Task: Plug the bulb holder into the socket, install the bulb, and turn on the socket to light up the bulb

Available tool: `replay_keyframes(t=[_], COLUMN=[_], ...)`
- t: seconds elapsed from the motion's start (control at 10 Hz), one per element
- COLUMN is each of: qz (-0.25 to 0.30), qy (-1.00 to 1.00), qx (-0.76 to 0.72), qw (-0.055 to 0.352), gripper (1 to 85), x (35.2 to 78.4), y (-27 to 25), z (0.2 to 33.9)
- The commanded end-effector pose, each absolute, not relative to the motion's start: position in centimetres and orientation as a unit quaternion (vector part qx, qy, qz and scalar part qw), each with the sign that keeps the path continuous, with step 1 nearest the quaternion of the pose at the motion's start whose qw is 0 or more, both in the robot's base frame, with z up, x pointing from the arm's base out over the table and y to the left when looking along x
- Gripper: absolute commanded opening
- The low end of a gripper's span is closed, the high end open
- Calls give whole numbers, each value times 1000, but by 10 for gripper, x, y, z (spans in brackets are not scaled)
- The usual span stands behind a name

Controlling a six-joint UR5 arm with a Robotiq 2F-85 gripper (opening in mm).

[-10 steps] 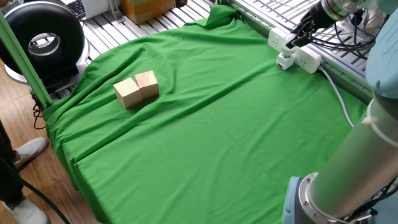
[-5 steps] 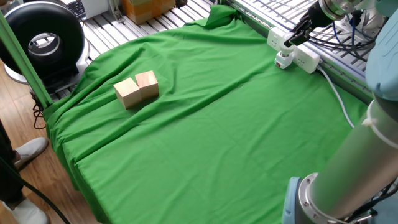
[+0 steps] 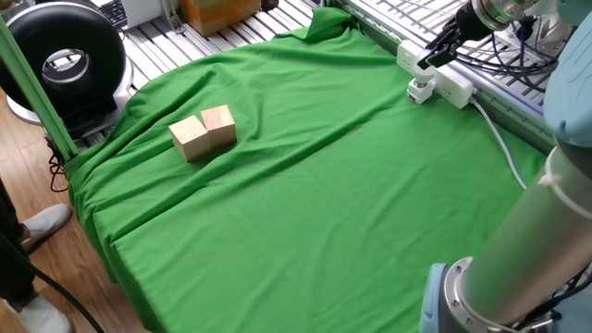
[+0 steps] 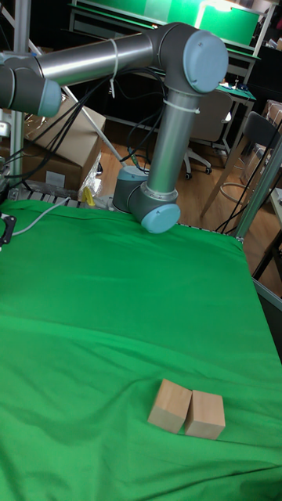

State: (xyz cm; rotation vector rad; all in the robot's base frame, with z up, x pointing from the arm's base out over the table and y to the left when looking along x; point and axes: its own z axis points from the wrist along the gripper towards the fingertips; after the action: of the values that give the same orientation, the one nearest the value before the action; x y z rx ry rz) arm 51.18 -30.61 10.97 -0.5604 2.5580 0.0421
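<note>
We pick up the gripper (image 3: 431, 57) at the far right corner of the bench (image 3: 305, 203), dark fingers down at the socket (image 3: 435, 76), and from here we cannot tell whether they are spread or pinched; the tips blur into the white strip. The socket lies on the edge of the green cloth (image 3: 277, 185), its white cable (image 3: 499, 139) trailing toward us. Just below the strip sits a small white piece with a reddish base, which we take for the bulb holder (image 3: 421, 92) plugged into the near side, though it is too small to be sure. The bulb we can just make out, white, under the fingers. In the tall fixed view the gripper is cut off at the left edge; only the arm (image 4: 168, 117) shows. Two wooden blocks (image 3: 203, 132), touching, sit well apart from all that.
</note>
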Motion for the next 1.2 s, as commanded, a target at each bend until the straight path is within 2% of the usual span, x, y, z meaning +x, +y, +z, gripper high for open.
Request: replay_keyframes(t=[0.0,0.2,0.7,0.9,1.1], qz=[9,12,6,-2,2], qy=[948,947,934,932,927], qx=[-204,-206,-255,-275,-317], qw=[245,245,248,237,199], gripper=[507,507,620,627,640], x=[507,507,514,513,503], y=[-313,-310,-295,-299,-293], z=[107,108,119,122,132])
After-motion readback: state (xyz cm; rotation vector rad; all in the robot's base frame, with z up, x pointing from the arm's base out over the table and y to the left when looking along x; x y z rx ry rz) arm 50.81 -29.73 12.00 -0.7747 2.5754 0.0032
